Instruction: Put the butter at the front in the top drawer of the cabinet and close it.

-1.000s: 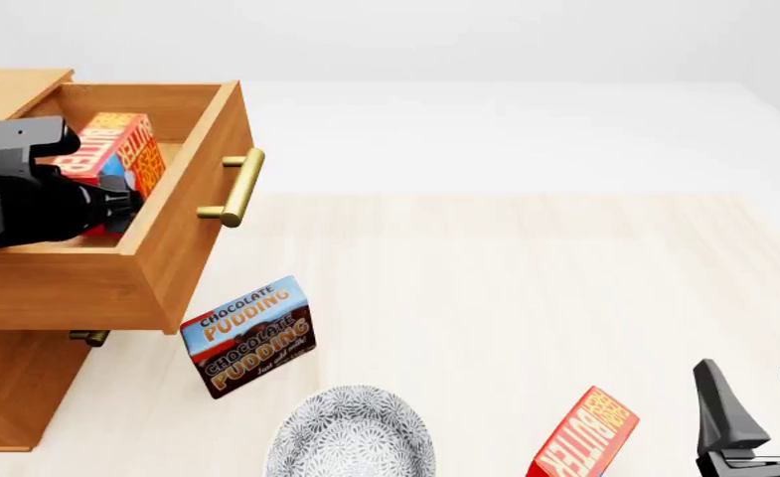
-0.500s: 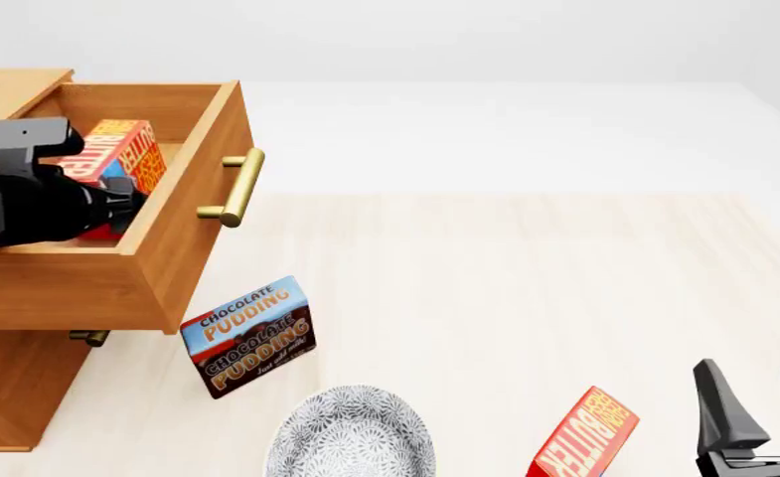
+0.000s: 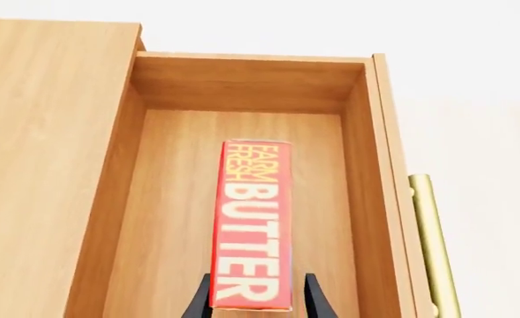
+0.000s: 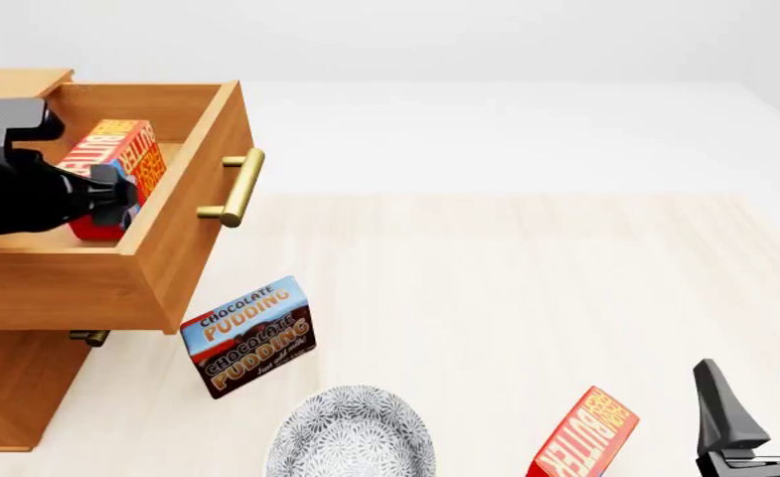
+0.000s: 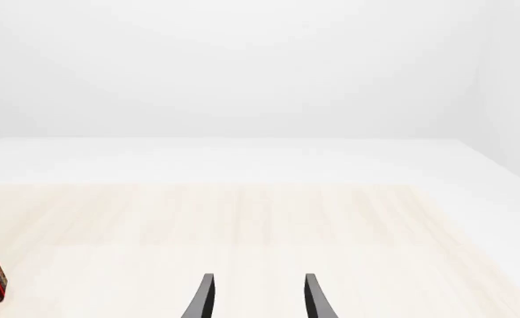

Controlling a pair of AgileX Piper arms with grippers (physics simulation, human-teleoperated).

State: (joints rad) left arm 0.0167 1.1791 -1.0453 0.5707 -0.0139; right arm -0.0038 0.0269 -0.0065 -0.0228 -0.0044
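Observation:
The butter (image 3: pixel 251 225), a red carton with yellow-orange lettering, stands on edge inside the open top drawer (image 3: pixel 242 63) of the cabinet (image 4: pixel 12 388). In the front view the butter (image 4: pixel 114 159) leans in the drawer (image 4: pixel 184 229). My left gripper (image 3: pixel 255 301) is open, with its fingers on either side of the carton's near end and a thin gap on one side. In the front view the left gripper (image 4: pixel 104 199) is inside the drawer. My right gripper (image 4: pixel 761 397) is open and empty at the front right; its open fingers also show in the right wrist view (image 5: pixel 258 291).
A twin butter carton (image 4: pixel 586 437) stands at the front, left of the right gripper. A chocolate pudding box (image 4: pixel 247 336) stands in front of the drawer, a patterned plate (image 4: pixel 353 435) before it. The drawer's brass handle (image 4: pixel 234 187) juts right.
My left arm has lifted and drawn back a little toward the left. The butter has settled slightly lower in the drawer. The right arm has not moved.

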